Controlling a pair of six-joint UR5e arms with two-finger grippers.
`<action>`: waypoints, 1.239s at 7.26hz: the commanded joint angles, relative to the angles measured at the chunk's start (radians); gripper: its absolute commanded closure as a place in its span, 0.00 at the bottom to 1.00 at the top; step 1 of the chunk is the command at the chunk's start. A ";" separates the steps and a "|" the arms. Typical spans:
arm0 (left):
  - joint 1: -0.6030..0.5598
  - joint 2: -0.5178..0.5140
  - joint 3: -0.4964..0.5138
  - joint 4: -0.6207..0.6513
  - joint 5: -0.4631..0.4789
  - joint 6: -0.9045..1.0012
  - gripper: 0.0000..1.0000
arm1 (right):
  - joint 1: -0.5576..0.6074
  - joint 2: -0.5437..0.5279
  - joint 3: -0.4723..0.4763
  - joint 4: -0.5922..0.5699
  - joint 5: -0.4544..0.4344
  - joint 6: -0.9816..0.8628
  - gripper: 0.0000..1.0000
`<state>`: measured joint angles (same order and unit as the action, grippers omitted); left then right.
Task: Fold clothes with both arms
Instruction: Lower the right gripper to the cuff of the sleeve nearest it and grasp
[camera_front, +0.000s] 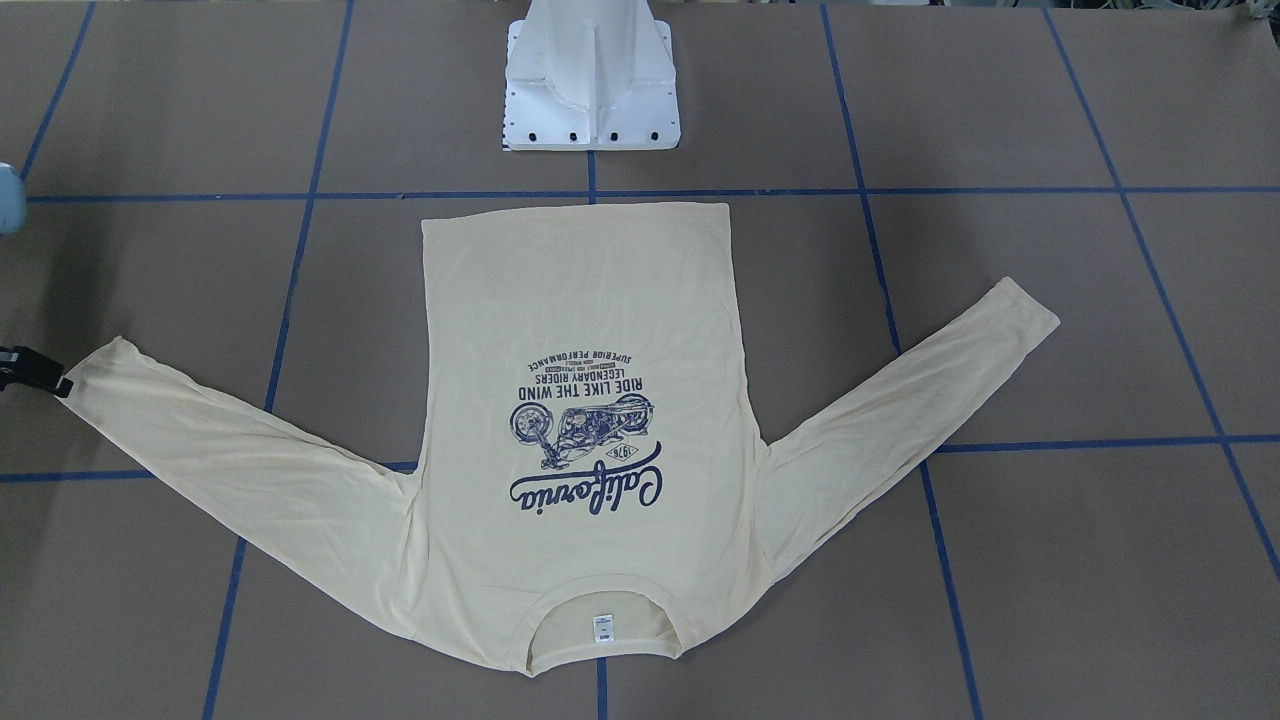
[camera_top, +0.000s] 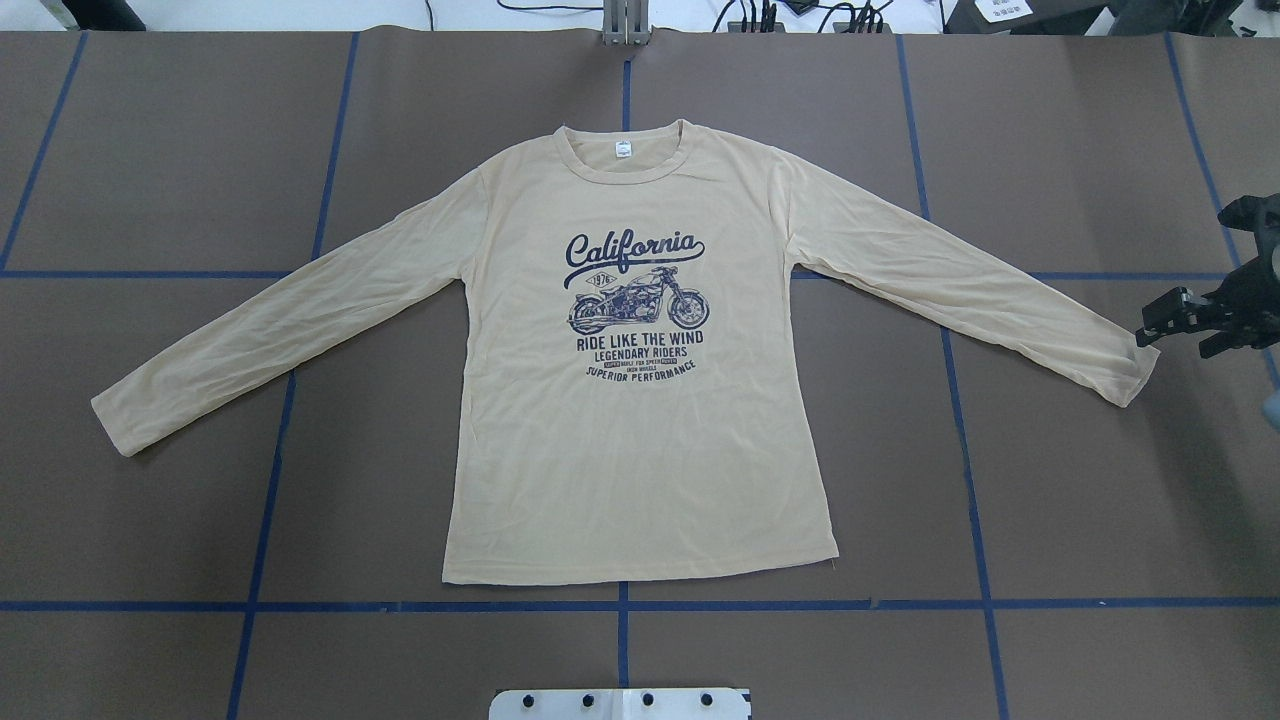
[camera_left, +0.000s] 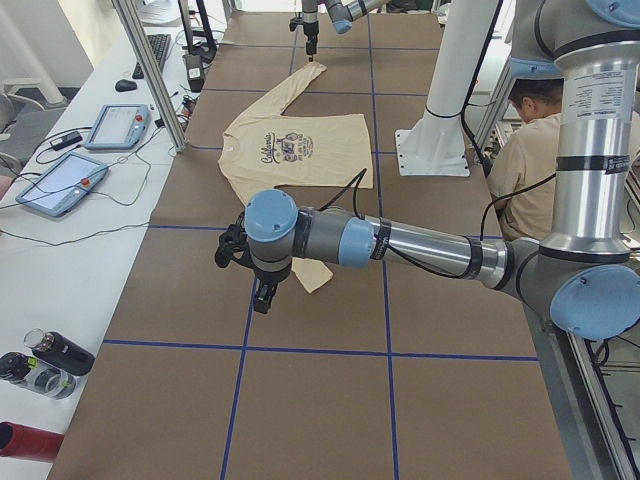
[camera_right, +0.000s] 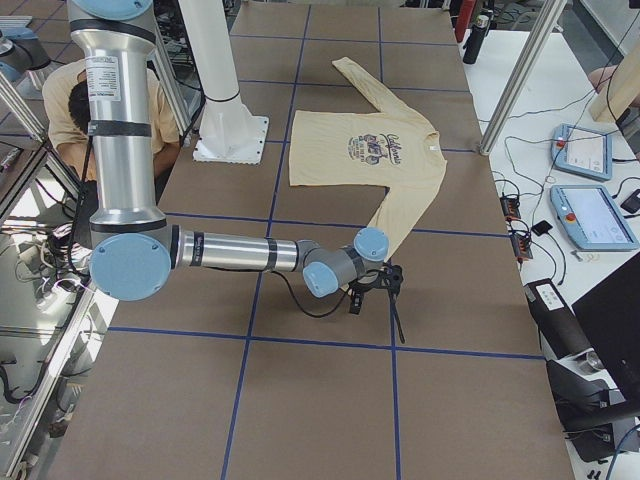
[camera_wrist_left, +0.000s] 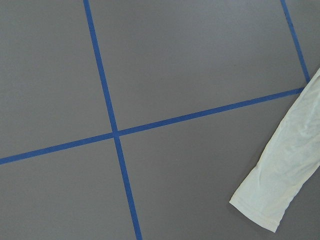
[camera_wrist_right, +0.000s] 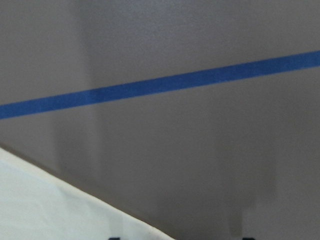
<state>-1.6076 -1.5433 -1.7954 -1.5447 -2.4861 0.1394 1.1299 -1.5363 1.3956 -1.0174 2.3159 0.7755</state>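
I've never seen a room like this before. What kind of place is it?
Probably a robot lab. Robot arms reach over a big table marked with blue tape, touchscreen controllers sit beside it, and a shirt lies spread flat, ready for folding.

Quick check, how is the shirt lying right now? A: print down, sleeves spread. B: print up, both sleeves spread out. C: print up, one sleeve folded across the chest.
B: the shirt shows its California print face up, with both sleeves lying out to the sides.
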 joint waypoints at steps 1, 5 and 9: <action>0.000 0.000 -0.001 0.000 -0.001 0.000 0.00 | -0.001 0.013 -0.004 0.000 0.002 0.031 0.09; 0.000 0.000 -0.001 0.000 -0.001 0.000 0.00 | -0.004 0.016 -0.012 0.000 0.010 0.103 0.16; -0.002 0.009 -0.002 0.000 -0.001 0.003 0.00 | -0.013 0.015 -0.013 0.000 0.036 0.122 0.16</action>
<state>-1.6088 -1.5398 -1.7978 -1.5447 -2.4866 0.1419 1.1215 -1.5211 1.3838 -1.0165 2.3501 0.8956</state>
